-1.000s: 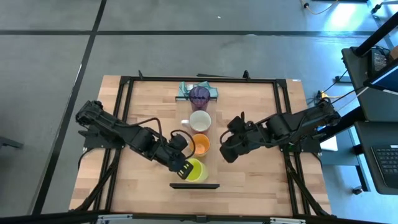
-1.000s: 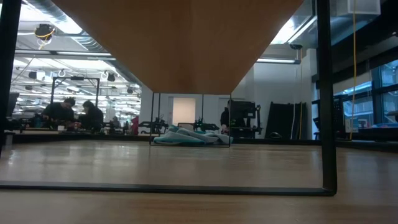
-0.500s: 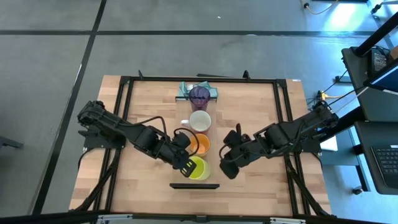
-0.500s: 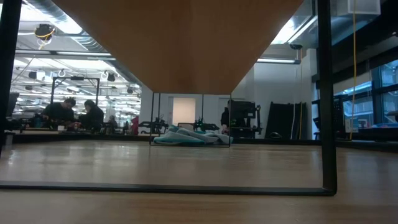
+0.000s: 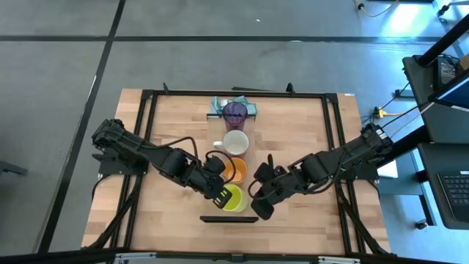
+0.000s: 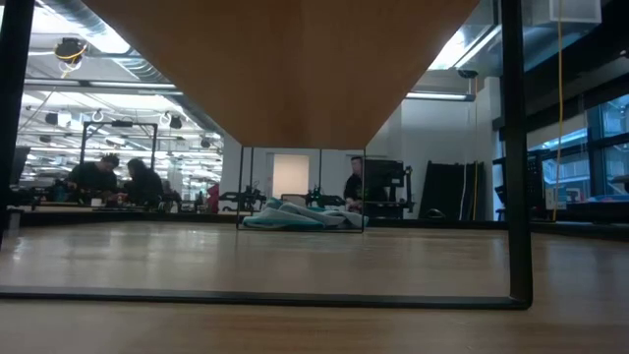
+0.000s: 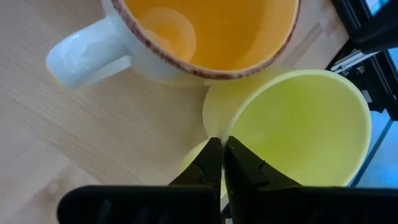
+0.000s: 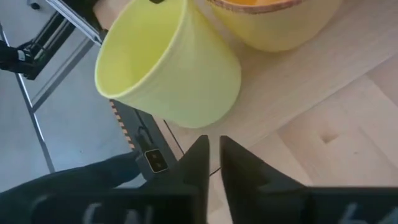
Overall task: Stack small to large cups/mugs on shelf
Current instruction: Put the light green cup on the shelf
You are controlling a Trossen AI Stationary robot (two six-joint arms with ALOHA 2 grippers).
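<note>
Yellow-green mug [image 5: 233, 199], partly hidden, is pinched by left end effector [image 7: 222, 163]; right end effector [image 8: 213, 163] nearly closed, empty.

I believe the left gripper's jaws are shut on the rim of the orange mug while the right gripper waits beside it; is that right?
Not quite: the left gripper has its jaws shut on the rim of the yellow-green mug, not the orange mug, as the left wrist view shows. The right gripper does sit beside it, empty.
</note>
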